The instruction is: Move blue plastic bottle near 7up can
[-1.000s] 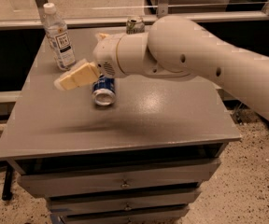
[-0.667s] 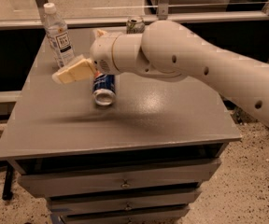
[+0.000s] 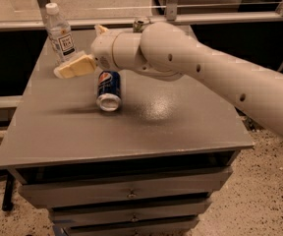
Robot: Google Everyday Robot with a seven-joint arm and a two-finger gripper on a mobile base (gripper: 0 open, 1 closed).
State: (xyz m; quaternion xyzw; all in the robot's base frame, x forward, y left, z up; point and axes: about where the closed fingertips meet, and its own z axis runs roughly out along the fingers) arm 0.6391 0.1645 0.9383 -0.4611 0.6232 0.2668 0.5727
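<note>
Camera view: two-finger gripper [image 3: 80,50], spread wide and empty, has edged left — nearer the tall clear white-capped plastic bottle [image 3: 60,33], grasp likely next; silver-green soda can [image 3: 140,24] stands farther right.

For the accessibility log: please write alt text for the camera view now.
The robot's gripper hovers over a grey table close beside the upright blue plastic bottle. A Pepsi can lies on its side mid-table; the 7up can peeks out behind the arm.
</note>
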